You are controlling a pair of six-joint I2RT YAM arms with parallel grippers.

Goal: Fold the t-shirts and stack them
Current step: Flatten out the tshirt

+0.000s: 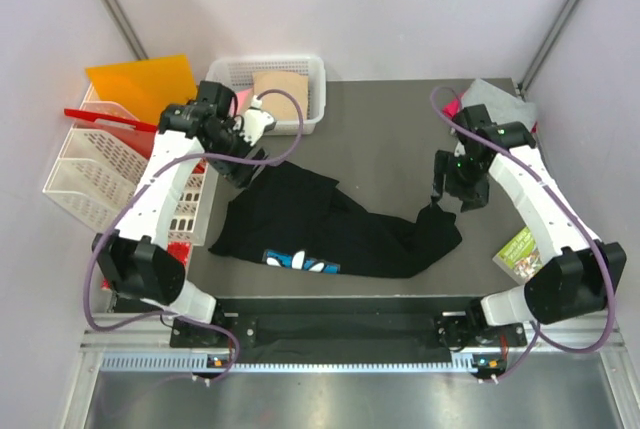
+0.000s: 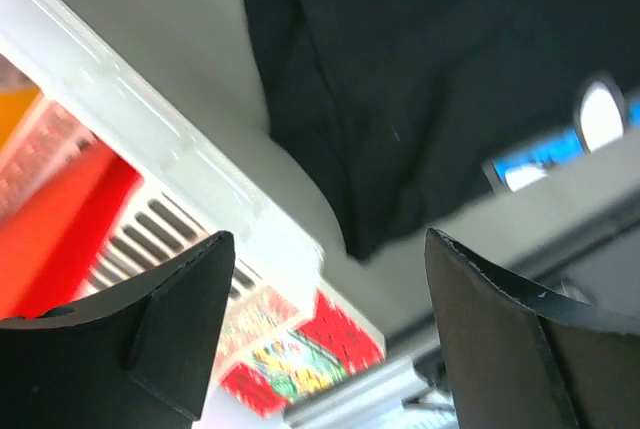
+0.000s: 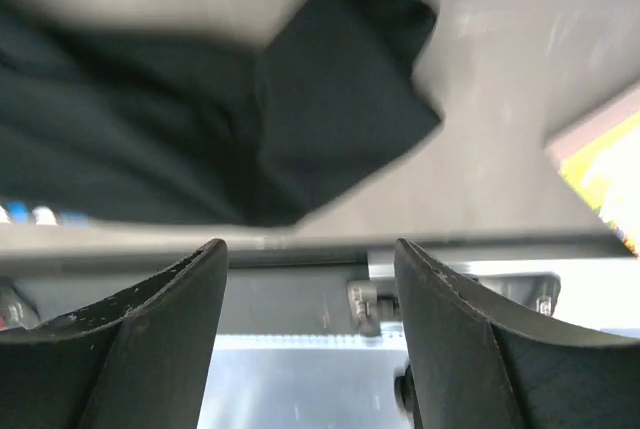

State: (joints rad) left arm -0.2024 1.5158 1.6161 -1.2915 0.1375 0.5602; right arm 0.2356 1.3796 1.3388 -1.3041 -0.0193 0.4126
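Observation:
A large black t-shirt lies crumpled across the dark table, its blue print near the front edge. My left gripper hovers over the shirt's back left corner, open and holding nothing; in its wrist view the gripper is above the black cloth. My right gripper hangs open well above the shirt's right end. In the right wrist view the gripper has the black cloth lying beyond its empty fingers. A tan shirt sits in the basket. A grey shirt lies at the back right with pink cloth beside it.
A white basket stands at the back. A white rack with an orange sheet runs along the left side. Printed booklets lie at the left edge and at the right.

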